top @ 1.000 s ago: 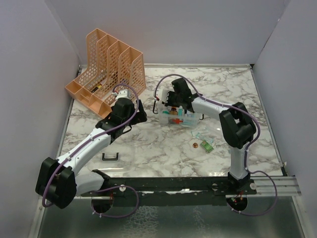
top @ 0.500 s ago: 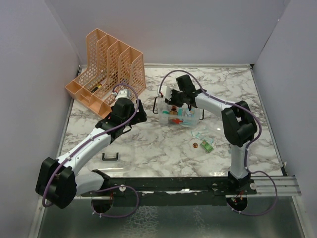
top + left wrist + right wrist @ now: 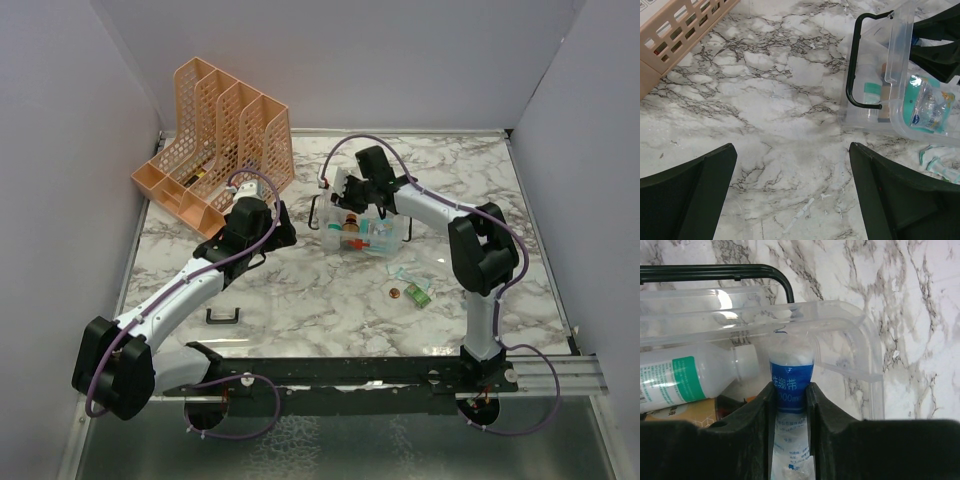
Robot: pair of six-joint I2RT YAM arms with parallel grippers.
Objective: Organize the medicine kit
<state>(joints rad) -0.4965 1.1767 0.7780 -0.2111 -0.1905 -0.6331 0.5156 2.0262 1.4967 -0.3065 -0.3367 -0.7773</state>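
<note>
Table [image 3: 300, 300]: white marble pattern, grey-black veining.
Medicine kit [image 3: 860, 340]: clear plastic; handle [image 3: 715, 271] black.
File rack [image 3: 215, 135]: pale orange, mesh of square holes.
Bottle [image 3: 685, 377]: white, with a green band on the label.
Packet [image 3: 791, 375]: clear, with a blue band and white lettering.
Left hand [image 3: 792, 150] and right hand [image 3: 790, 390]: black.
Arms [image 3: 180, 290]: white with black joints; cables [image 3: 340, 160] purple.
Small pack [image 3: 418, 294]: green.
</note>
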